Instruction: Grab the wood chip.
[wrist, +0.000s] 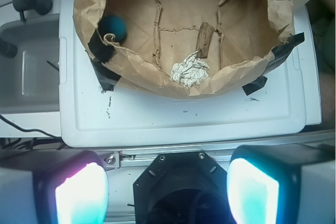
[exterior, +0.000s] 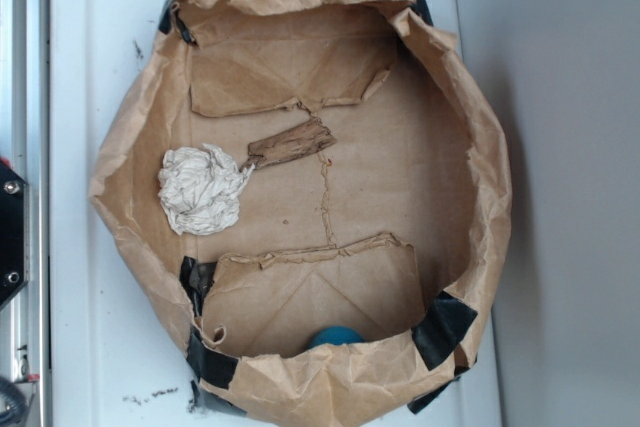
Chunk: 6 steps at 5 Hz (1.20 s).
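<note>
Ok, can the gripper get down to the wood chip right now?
Probably yes. The wood chip lies uncovered on the paper bin's floor, open from above. The gripper is open, outside the bin. The paper ball sits right at the chip's end, so it may get nudged.

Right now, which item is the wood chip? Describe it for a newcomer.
Look inside the brown paper tub on the white lid. Near the floor's middle, touching the crumpled white paper ball, lies the wood chip: flat, elongated, darker and grainier than the tan cardboard flaps.
</note>
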Available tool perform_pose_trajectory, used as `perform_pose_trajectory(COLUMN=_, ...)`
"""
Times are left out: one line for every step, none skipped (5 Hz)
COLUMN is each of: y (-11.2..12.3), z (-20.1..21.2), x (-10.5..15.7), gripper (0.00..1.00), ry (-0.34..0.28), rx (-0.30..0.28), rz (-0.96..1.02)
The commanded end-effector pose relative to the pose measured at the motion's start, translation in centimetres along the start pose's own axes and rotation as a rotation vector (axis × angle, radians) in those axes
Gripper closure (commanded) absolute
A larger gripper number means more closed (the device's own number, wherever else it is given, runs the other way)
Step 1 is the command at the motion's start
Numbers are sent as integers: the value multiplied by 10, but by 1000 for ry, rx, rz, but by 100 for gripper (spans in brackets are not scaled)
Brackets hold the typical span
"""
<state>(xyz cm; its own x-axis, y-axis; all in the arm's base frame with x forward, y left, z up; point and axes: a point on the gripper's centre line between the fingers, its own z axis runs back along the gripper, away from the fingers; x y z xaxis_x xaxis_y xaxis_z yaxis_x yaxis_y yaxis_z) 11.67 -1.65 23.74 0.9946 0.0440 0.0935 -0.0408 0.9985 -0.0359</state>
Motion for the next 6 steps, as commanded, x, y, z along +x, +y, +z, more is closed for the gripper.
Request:
perform_pose_trajectory(y=0, z=0, x=0, gripper=0, ry=0, rx=0, rz=0)
perform_pose_trajectory(y=10, z=-30, x=35, gripper=0, ry=19, rx=30, rz=6)
perform_pose_trajectory(y=12, z=-67, x=60, gripper=0, ry=47, rx=77, rz=20)
perform_pose_trajectory(y=20, z=-92, x=92, gripper=0, ry=26, rx=94, rz=6)
perform_pose_trajectory(y=20, z=-92, x=92, gripper=0, ry=26, rx=94, rz=6)
perform_pose_trajectory(y=20, z=-92, x=92, gripper=0, ry=26, rx=94, rz=6)
